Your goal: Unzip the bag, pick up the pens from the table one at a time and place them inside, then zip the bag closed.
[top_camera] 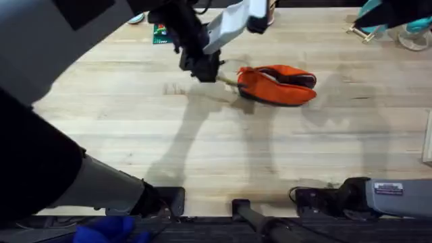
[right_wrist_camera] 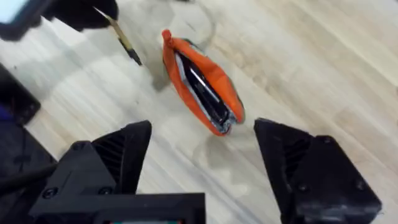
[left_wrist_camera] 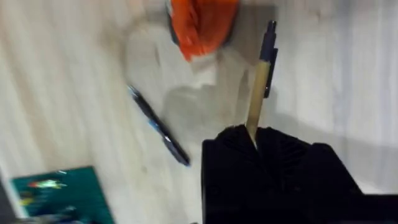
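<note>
My left gripper (top_camera: 204,69) is clamped on the yellow pen (left_wrist_camera: 257,99), dark tip aimed at the unzipped bag (top_camera: 277,85) lying just beyond on the table (top_camera: 223,148); right gripper (right_wrist_camera: 202,165) spread, idle.

The table (top_camera: 223,142) is pale wood planks with visible grain and seams, smooth with a faint sheen. The bag (top_camera: 275,85) is soft orange cloth, matt and creased, with a dark lining at its open mouth. The yellow pen (left_wrist_camera: 258,93) looks like matt plastic with a dark tip. The black pen (left_wrist_camera: 158,126) looks glossy. The left fingers (left_wrist_camera: 249,146) are matt black ribbed plastic.
</note>
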### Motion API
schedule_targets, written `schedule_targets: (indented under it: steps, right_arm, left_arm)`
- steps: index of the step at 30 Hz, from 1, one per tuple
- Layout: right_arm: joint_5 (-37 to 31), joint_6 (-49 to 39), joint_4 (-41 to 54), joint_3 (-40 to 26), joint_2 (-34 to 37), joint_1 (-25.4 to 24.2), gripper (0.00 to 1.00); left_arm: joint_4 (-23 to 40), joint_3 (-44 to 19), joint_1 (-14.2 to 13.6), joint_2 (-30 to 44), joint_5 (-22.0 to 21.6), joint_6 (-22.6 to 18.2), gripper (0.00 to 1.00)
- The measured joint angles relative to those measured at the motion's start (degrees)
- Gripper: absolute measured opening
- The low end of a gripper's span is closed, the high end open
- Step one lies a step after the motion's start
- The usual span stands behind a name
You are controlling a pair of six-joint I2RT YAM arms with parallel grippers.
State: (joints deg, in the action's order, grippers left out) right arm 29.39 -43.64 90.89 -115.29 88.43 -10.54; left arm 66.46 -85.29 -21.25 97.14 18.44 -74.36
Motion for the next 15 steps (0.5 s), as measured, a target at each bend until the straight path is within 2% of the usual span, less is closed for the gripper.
schedule_targets:
  steps: [4, 10, 15]
  right_arm:
    - [2.1, -0.8, -0.9, 2.4, -4.2, -2.4, 0.998]
    - [3.3, -1.4, -4.1, 10.4, -10.0, -3.5, 0.997]
    - [3.3, -1.4, -5.2, 14.7, -13.4, -5.4, 0.997]
  left_arm:
    - [-2.3, -2.0, -2.9, 0.0, 0.0, 0.8, 0.041]
    - [-6.9, -2.8, -6.6, 0.0, 0.2, 1.8, 0.041]
    - [-11.4, -2.8, -9.1, 0.0, 1.6, 2.2, 0.041]
